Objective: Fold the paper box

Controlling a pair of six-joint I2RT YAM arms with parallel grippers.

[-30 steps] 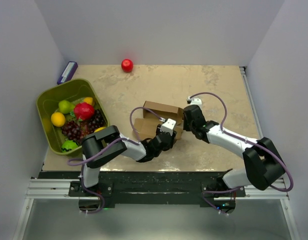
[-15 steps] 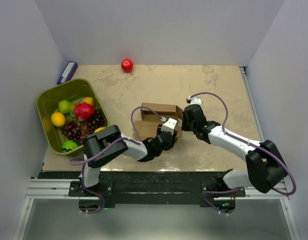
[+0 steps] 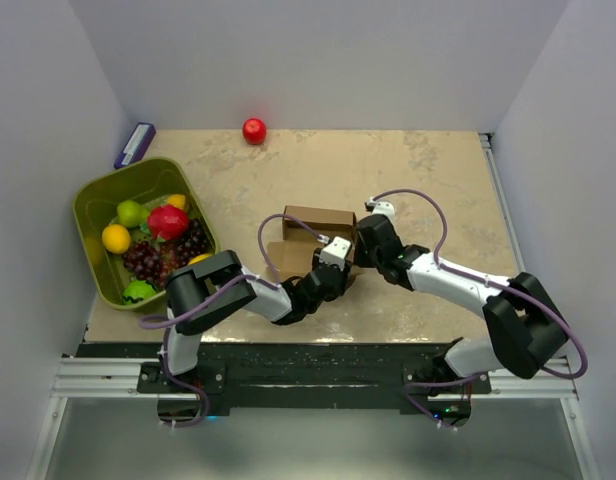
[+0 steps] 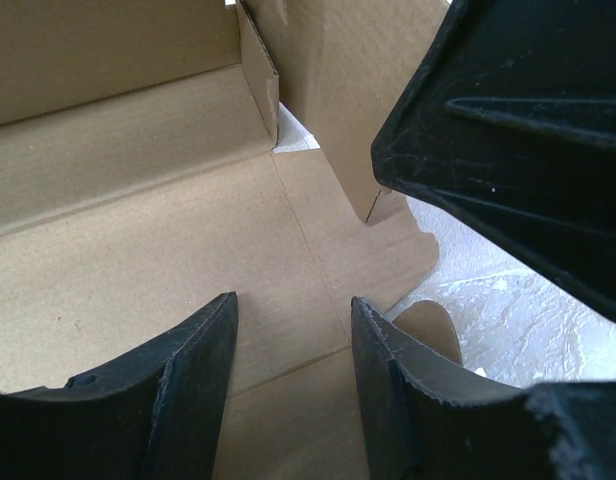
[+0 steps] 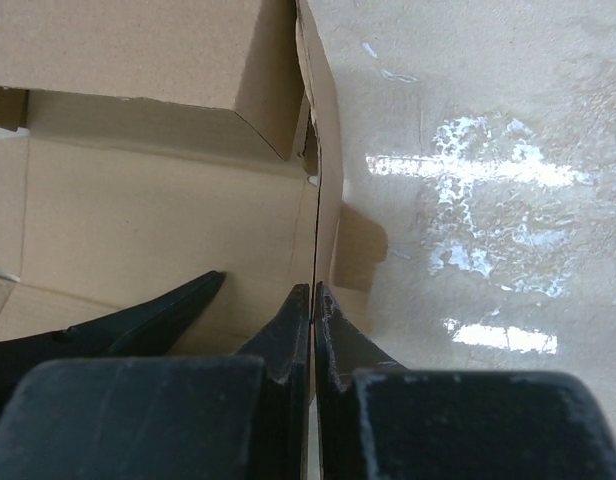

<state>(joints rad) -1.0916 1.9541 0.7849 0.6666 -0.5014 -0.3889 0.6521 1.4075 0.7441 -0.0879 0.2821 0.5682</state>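
The paper box [image 3: 318,222] is seen near the middle of the desk [image 3: 438,170], partly folded, with its far wall raised and its floor panel lying flat. The left tool [image 4: 293,305] is held open over that floor panel, its 2 fingers apart with only bare cardboard seen between them. The right tool [image 5: 312,292] is closed on the box's thin right-hand wall, whose edge is pinched between the 2 fingers. A green bin [image 3: 88,200] of fruit is set at the desk's left side, well apart from the box.

Bright overhead light glares off the table [image 5: 468,165].
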